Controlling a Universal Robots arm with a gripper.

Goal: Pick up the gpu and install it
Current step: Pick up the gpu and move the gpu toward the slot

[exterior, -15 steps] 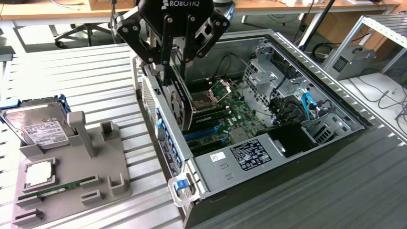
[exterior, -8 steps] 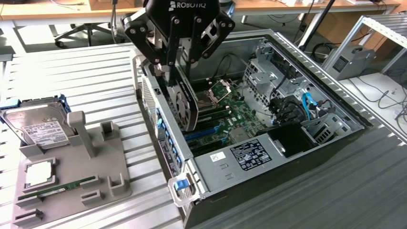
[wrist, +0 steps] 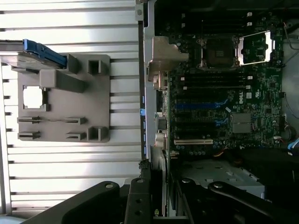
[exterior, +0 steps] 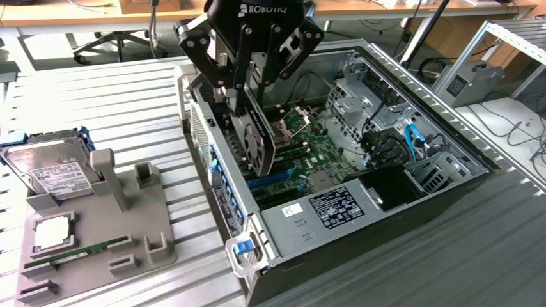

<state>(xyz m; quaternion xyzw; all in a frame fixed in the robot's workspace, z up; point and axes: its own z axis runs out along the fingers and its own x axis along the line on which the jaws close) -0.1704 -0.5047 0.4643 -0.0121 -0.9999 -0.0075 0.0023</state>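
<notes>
Pincer (exterior: pixel 241 101) clenched on the gpu (exterior: pixel 260 144), which hangs on edge inside the open computer case (exterior: pixel 295 220), over the motherboard (exterior: pixel 328 157). At the exterior view's left, a hard drive (exterior: pixel 51 169) and a RAM stick (exterior: pixel 77 252) sit in a grey fixture (exterior: pixel 137 220). The card's lower edge possibly meets a slot; contact cannot be confirmed.

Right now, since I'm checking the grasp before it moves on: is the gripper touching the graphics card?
Touching. The exterior view shows the gripper clamped on the upper edge of the graphics card, which hangs upright from it.
</notes>
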